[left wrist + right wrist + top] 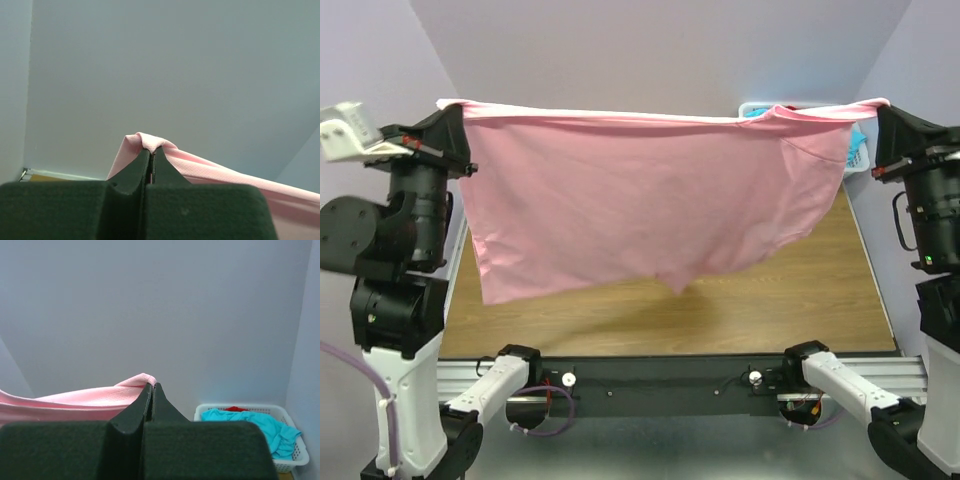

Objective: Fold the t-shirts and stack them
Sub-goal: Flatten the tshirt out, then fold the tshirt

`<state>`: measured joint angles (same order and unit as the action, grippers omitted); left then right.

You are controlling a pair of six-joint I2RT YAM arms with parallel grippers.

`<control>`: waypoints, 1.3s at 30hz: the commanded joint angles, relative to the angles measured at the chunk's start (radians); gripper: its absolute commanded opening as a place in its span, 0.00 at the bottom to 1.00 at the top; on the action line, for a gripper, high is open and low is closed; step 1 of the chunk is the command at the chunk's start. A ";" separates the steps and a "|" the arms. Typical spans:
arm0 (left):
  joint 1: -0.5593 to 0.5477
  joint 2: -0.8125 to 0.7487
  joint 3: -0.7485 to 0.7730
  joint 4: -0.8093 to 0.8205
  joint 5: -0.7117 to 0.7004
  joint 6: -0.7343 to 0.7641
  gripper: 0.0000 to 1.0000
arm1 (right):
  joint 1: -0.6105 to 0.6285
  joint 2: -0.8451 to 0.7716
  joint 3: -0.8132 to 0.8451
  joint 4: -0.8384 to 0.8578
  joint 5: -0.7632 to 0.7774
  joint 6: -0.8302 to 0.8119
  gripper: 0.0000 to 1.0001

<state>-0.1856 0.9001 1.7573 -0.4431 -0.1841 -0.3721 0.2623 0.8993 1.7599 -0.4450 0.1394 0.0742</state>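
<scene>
Up over the table point(790, 300), pinches the pink t-shirt point(640, 200) by its upper edge in left gripper point(152, 152) and right gripper point(152, 387) — looks light, limp, best taken at corners.

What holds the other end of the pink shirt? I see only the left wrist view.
Observer: The right gripper is shut on the far top corner of the pink shirt.
Operator: How does the cloth hang?
Observer: It is spread wide between both arms, and its lower edge hangs lower on the left than on the right.
Operator: What waits to be folded next?
Observer: A turquoise shirt and a bit of red cloth lie in a white basket at the far right.
</scene>
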 commanded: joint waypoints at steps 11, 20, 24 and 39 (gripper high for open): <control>0.011 0.301 -0.510 0.224 0.043 -0.014 0.00 | -0.006 0.349 -0.322 0.073 0.123 -0.105 0.01; 0.034 0.894 -0.360 0.284 -0.009 0.012 0.00 | -0.017 0.778 -0.382 0.351 0.109 -0.079 0.01; 0.047 1.104 -0.277 0.281 0.014 0.021 0.00 | -0.026 0.927 -0.329 0.367 0.088 -0.039 0.01; 0.087 1.142 -0.255 0.258 0.002 0.059 0.00 | -0.048 0.847 -0.482 0.365 0.051 0.019 0.01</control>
<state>-0.1150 2.0983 1.5105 -0.1818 -0.1638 -0.3378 0.2222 1.8389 1.3445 -0.1043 0.2146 0.0528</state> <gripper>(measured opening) 0.011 0.010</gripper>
